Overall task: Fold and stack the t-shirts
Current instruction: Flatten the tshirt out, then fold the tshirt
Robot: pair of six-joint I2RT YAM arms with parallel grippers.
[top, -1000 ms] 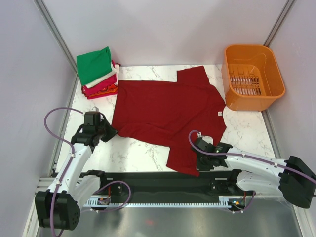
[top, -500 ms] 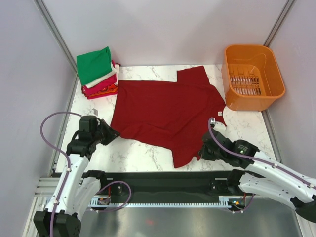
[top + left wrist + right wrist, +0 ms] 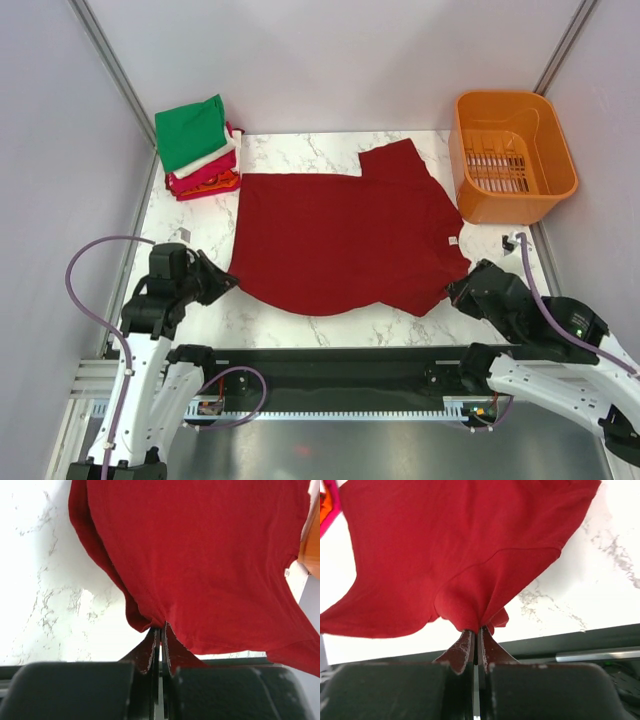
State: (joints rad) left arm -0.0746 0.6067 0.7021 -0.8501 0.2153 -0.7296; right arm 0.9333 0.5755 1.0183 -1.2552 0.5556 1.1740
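Now left and right jaws shut tight on puckered edge of soft dark red t-shirt [image 3: 345, 235].

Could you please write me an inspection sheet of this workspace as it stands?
Surface: white marble-patterned table, no spills seen.
Job's things: large dark red cloth t-shirt spread out mid-table; stack of folded t-shirts, green on top, at the far left corner.
Clutter: orange plastic basket at far right, nothing seen inside.
Grippers: left gripper shut on the red t-shirt's near left edge; right gripper shut on its near right corner.
Cables: purple cables loop off both arms, clear of the cloth.
Surroundings: plain grey walls on three sides; metal corner posts; dark rail and metal frame along the near edge.
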